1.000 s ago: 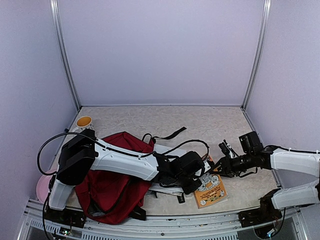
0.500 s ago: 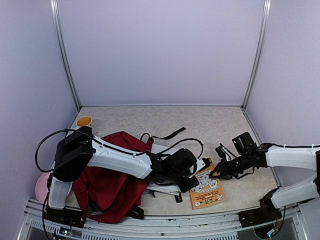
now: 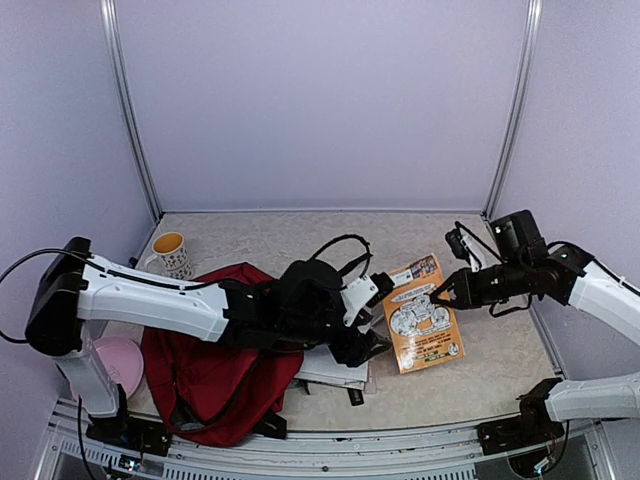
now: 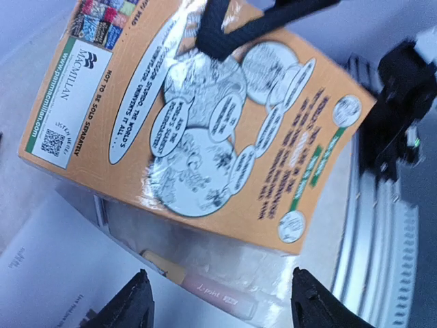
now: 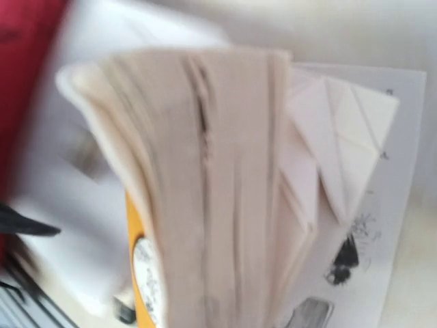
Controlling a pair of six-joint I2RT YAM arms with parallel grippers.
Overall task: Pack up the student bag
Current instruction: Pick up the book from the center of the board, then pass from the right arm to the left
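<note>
The dark red student bag lies crumpled behind the left claw, whose jaws gape empty; the right claw pinches an orange book.

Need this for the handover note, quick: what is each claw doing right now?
Left claw: open, nothing between its fingers.
Right claw: shut on the edge of the orange book.
</note>
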